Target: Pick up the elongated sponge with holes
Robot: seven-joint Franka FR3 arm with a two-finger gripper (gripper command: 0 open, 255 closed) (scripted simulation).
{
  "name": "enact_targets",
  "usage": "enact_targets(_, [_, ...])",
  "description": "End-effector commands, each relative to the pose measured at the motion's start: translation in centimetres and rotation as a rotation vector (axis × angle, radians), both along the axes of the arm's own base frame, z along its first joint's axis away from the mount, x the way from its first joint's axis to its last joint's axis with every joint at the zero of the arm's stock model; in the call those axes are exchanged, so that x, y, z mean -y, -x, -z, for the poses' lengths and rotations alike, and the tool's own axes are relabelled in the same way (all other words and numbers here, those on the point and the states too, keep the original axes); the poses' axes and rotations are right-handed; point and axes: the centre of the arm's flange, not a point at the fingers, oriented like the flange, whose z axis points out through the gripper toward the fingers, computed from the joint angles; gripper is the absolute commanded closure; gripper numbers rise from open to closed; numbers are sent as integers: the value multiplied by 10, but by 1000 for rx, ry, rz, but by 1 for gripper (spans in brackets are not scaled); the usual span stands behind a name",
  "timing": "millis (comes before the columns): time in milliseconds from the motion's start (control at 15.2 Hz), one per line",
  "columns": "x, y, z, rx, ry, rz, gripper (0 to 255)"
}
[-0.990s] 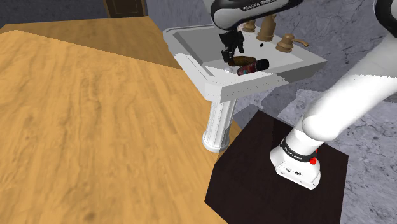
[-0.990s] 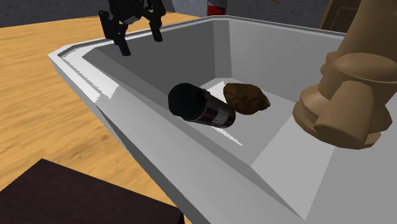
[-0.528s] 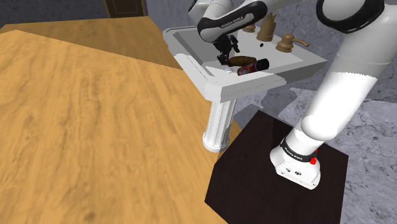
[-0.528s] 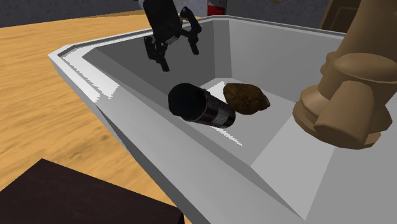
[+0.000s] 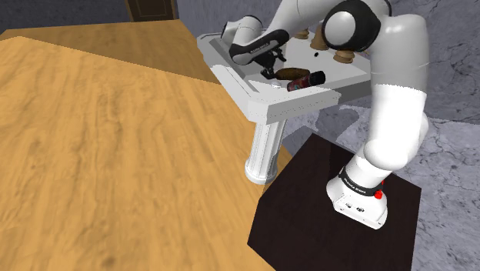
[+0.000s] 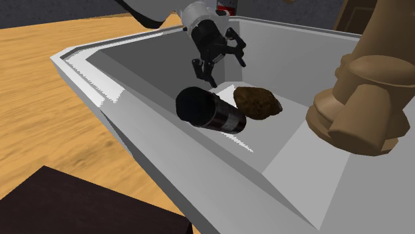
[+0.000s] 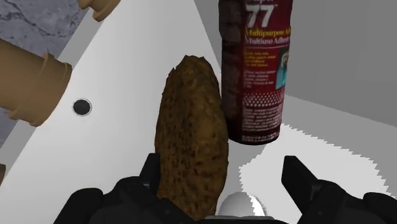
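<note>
Sponge: the brown, elongated sponge is lying on the floor of the sink, toward the sink's faucet side
Can: a dark spray can marked 77 is lying on its side in the sink, just beside the sponge
Gripper: the black gripper is hanging over the sink's basin above the sponge, fingers standing wide apart and clasping nothing
Between the fingers: the sponge is showing close to one finger, whether touching I cannot tell
Faucet: a brown faucet is standing on the sink's back ledge
</note>
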Motion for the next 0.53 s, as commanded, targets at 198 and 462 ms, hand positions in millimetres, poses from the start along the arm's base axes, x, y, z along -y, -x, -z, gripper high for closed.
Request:
enact_targets(198, [50,-33,44,-105,126,24,0])
enact_targets(462, [79,-48,69,-158,188,37,0])
